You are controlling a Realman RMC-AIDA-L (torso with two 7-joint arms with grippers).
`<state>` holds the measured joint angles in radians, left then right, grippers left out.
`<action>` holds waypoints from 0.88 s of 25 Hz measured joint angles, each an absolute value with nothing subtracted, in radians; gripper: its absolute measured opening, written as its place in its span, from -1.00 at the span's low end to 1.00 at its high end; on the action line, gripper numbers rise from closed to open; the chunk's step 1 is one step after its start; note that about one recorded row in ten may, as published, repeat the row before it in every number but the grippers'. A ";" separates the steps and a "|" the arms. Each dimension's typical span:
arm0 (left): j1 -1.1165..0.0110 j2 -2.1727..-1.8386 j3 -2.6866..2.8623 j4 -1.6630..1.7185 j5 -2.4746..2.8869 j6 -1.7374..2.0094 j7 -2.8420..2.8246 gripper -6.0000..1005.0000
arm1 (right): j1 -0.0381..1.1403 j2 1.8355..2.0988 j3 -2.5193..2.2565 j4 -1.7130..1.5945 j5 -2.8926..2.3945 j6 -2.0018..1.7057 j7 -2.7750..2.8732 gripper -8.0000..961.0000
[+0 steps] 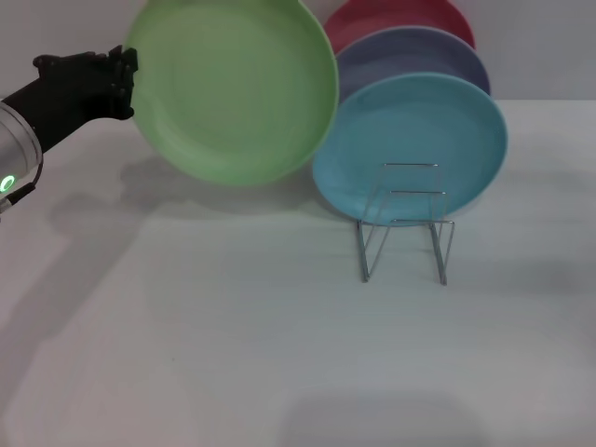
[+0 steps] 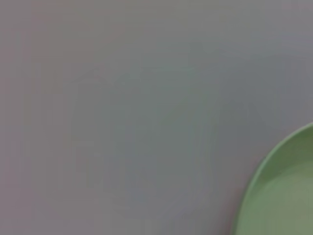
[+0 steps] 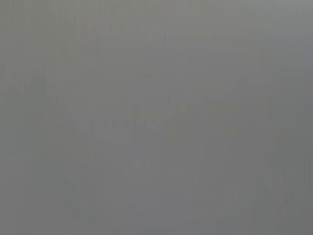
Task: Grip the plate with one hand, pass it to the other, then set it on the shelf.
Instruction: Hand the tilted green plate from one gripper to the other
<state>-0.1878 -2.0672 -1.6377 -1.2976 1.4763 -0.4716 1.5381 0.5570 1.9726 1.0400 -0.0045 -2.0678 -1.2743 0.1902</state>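
The light-green plate [image 1: 233, 88] hangs in the air at the upper left of the head view, tilted toward me, above the white table. My left gripper [image 1: 126, 79] is shut on the plate's left rim. Part of the plate's rim also shows in the left wrist view [image 2: 281, 196]. The silver wire shelf [image 1: 405, 223] stands on the table right of centre, apart from the plate, with three other plates in it. My right gripper is out of view; the right wrist view shows only a plain grey surface.
A light blue plate [image 1: 410, 140] stands in the shelf, with a purple plate [image 1: 419, 56] and a red plate [image 1: 400, 19] overlapping behind it. The white table [image 1: 233, 354] stretches in front.
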 joint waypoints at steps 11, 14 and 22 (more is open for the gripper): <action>-0.138 -2.070 -1.636 -1.339 1.303 -0.513 1.950 -0.92 | 0.567 1.973 1.040 -0.003 -2.068 -1.262 0.190 0.63; -0.141 -2.066 -1.654 -1.324 1.237 -0.532 1.990 -0.92 | 0.568 1.973 1.040 -0.003 -2.068 -1.262 0.190 0.63; -0.139 -2.072 -1.669 -1.268 1.088 -0.556 2.193 -0.92 | 0.571 1.974 1.040 -0.001 -2.068 -1.261 0.190 0.63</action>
<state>-0.1393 -2.0721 -1.6693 -1.2683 1.0877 -0.5560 2.1930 0.5713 1.9742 1.0400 -0.0013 -2.0678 -1.2609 0.1901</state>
